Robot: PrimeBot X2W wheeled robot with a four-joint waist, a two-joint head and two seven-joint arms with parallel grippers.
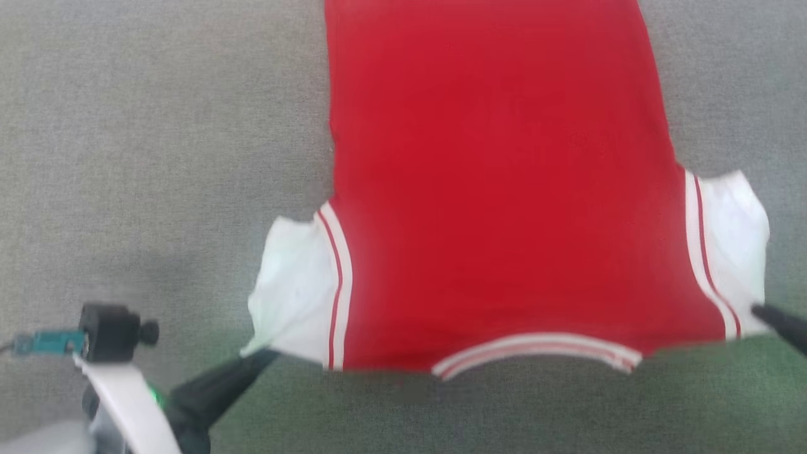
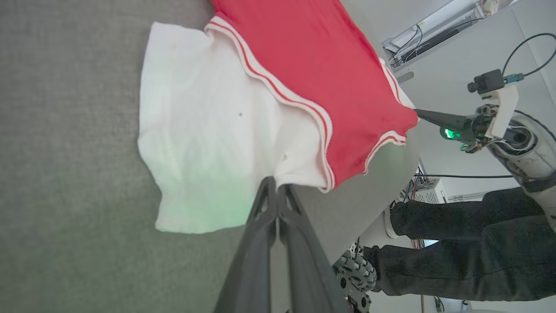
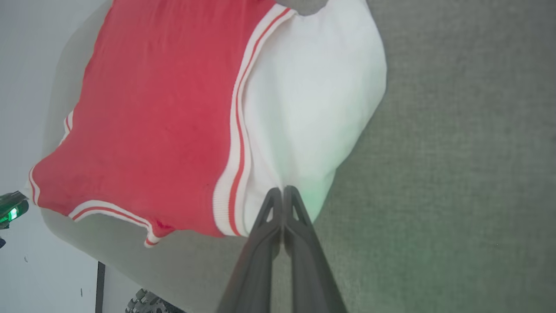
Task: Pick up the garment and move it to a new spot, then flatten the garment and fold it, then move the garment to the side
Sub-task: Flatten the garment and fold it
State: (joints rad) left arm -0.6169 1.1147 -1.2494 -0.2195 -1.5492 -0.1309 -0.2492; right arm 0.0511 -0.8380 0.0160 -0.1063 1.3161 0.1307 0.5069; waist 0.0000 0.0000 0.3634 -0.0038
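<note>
Ok, head view: garment [image 1: 498,189] spread plain red side up across centre of frame on grey cloth surface [image 1: 126,157], collar trim [image 1: 536,350] at lower centre. At lower left, left gripper [image 1: 268,354], fingers together, pinching white sleeve [image 1: 293,290] at its corner. At right edge, right gripper [image 1: 760,310], tip on other sleeve [image 1: 731,233].

Left wrist view: left gripper [image 2: 276,184] closed on sleeve hem at centre; right gripper [image 2: 418,112] at upper right; person's dark trouser leg [image 2: 469,252] lower right.

Right wrist view: right gripper [image 3: 283,191] at lower centre, fingers pressed together, clamped on sleeve edge.
</note>
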